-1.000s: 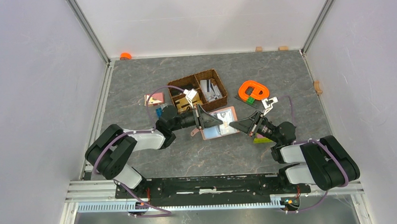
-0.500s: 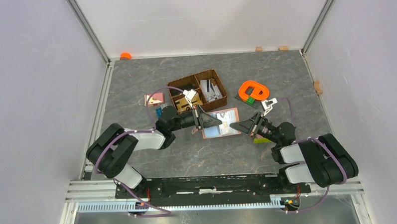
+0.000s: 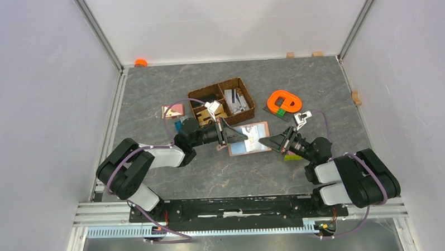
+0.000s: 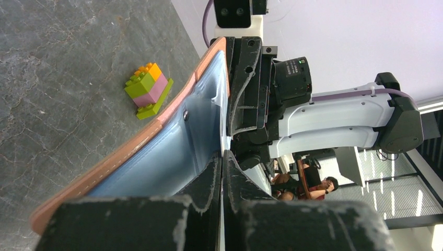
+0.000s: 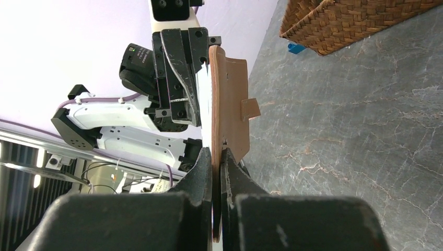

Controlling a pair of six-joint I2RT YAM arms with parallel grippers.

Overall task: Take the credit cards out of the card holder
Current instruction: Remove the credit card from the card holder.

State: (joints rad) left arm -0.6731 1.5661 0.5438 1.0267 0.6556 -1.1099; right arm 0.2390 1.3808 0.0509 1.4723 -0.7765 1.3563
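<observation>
Between plain pale walls with metal corner posts, a grey, stone-patterned surface (image 3: pixel 152 89) with faint light veins is lying flat and matte. Near its middle the card holder (image 3: pixel 248 138) is hanging open well above the stone, stretched between the two arms. The left gripper (image 3: pixel 230 137) is pinching the holder near its middle, its jaws pressed together on the thin pale inner layer, and the right gripper (image 3: pixel 264 141) is clamping the right edge, jaws closed tight on the brown flap. From the left wrist, the holder is showing a reddish-brown, stitched, leather-like rim around a smooth, shiny, pale blue lining with a small round stud. From the right wrist, its dull tan outer face is standing edge-on with a little square strap tab (image 5: pixel 251 109) sticking out. Whether anything is sitting inside the sleeves cannot be told. Just behind the holder a dark brown woven basket (image 3: pixel 252 102), divided in three, is resting on the stone, and what look like grey credit cards (image 3: pixel 236 100) are leaning in its right compartment. A glossy orange ring (image 3: pixel 283 101) is lying to the right, a pink-and-tan flat piece (image 3: pixel 173 110) to the left, and a knobbly stack of toy bricks (image 4: pixel 149 89) is sitting under the right arm.
</observation>
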